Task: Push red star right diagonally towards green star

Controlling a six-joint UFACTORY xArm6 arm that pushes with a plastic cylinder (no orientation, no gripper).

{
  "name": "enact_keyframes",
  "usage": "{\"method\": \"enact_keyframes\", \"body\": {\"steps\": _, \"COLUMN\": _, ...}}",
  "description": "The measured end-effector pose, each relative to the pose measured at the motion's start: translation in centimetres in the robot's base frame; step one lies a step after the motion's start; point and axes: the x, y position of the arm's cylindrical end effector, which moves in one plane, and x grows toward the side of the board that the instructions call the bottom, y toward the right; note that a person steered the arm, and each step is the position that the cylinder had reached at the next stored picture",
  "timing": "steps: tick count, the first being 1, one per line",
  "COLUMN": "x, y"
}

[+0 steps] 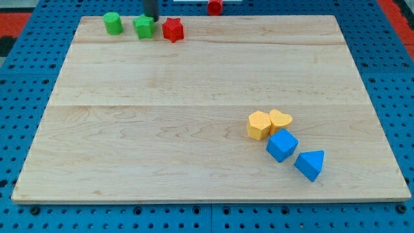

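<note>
Pale wood board on blue pegboard; my tip above green star.

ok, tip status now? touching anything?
No gripper, only a rod. My tip sits at the view's top, at the green star's upper edge, just left of the red star; contact cannot be told.

On the wooden board, a green cylinder sits far left. Near right, a yellow hexagon block touches a yellow heart; a blue cube and blue triangle follow. A red cylinder lies beyond the far edge.
</note>
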Motion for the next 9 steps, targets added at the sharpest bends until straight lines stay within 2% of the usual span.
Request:
{"method": "enact_keyframes", "body": {"steps": 1, "x": 1.6, "y": 0.6}}
{"method": "enact_keyframes", "body": {"steps": 2, "x": 1.6, "y": 8.0}}
{"method": "enact_keyframes", "body": {"steps": 3, "x": 4.2, "y": 14.8}}
{"method": "enact_keyframes", "body": {"steps": 4, "x": 8.4, "y": 16.7}}
{"method": "enact_keyframes", "body": {"steps": 5, "x": 4.0, "y": 12.3}}
{"method": "enact_keyframes", "body": {"steps": 6, "x": 2.4, "y": 8.7}}
{"method": "enact_keyframes", "body": {"steps": 7, "x": 6.8, "y": 6.8}}
{"method": "enact_keyframes", "body": {"steps": 8, "x": 10.4, "y": 8.3}}
{"method": "enact_keyframes", "body": {"steps": 9, "x": 8.8, "y": 8.3}}
